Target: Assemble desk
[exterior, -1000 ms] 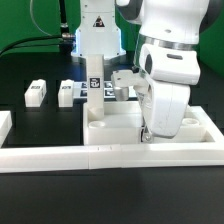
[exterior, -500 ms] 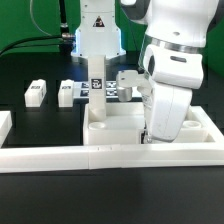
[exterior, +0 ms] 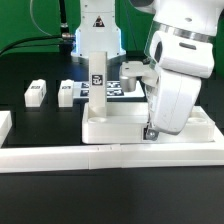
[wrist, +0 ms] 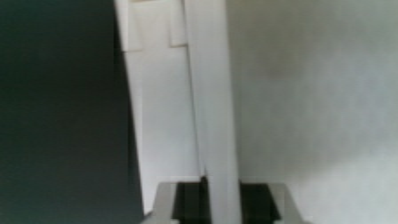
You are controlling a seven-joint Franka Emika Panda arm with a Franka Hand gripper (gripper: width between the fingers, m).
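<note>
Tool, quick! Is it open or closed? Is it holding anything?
Tool: closed, pinching the desk tabletop by its rim.

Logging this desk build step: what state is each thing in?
White rimmed plastic tabletop tray: lying on table, rim gripped.
Upright white tagged leg block: standing in the tray.
White leg block furthest to exterior view's left: lying loose, untouched.
White leg block beside it: lying loose, untouched.
Gripper: shut on the tray's rim.

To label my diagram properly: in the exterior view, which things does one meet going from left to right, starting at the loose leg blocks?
first leg block → second leg block → upright leg → tool, closed on the rim of the tabletop.
</note>
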